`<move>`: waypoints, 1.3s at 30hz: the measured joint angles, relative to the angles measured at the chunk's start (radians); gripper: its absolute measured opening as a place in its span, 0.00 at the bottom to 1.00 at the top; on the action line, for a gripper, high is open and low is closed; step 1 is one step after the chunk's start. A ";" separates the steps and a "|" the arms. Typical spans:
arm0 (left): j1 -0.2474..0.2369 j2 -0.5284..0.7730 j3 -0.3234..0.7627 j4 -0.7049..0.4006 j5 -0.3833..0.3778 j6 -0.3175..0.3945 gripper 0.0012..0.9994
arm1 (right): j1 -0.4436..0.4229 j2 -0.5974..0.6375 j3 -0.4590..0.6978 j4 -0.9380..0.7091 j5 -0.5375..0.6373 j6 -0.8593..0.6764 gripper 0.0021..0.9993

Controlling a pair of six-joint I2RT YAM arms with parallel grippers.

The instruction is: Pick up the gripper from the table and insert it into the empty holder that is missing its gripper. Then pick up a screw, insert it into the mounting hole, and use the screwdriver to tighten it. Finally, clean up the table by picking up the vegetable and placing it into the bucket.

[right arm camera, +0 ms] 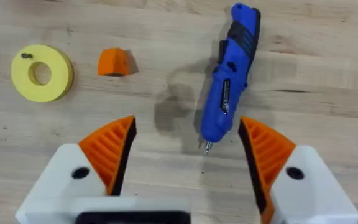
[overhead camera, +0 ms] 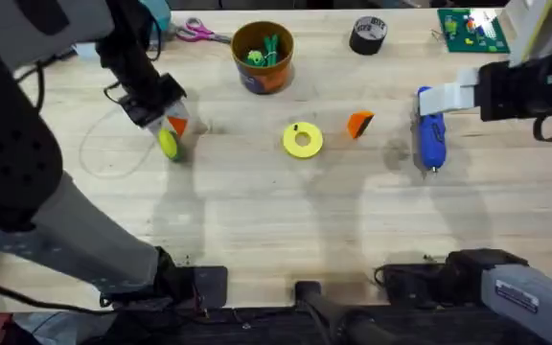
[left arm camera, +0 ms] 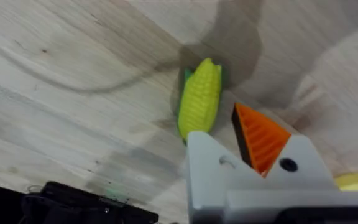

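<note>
The orange wedge gripper [overhead camera: 359, 124] [right arm camera: 114, 62] lies loose on the table, right of a yellow ring disc [overhead camera: 302, 140] [right arm camera: 41, 73] that carries a small dark screw [right arm camera: 25, 56]. My left gripper [overhead camera: 169, 123] [left arm camera: 225, 127] hangs shut just over the yellow-green vegetable [overhead camera: 169, 145] [left arm camera: 199, 99], not holding it. One of its white fingers is the bare holder [left arm camera: 209, 163]; the other bears an orange pad. My right gripper [overhead camera: 446, 96] [right arm camera: 188, 134] is open above the blue screwdriver [overhead camera: 431, 139] [right arm camera: 229, 81], its pads either side of the tip. The bucket [overhead camera: 263, 56] stands at the back centre.
Pink-handled scissors [overhead camera: 195, 32] lie back left of the bucket. A black tape roll [overhead camera: 368, 34] and a green board [overhead camera: 470, 29] sit at the back right. A thin cable's shadow loops on the table near the left gripper. The front half of the wooden table is bare.
</note>
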 joint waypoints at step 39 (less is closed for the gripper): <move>0.000 -0.496 0.159 -0.225 0.003 0.112 0.51 | 0.000 0.000 0.000 -0.005 0.000 0.000 1.00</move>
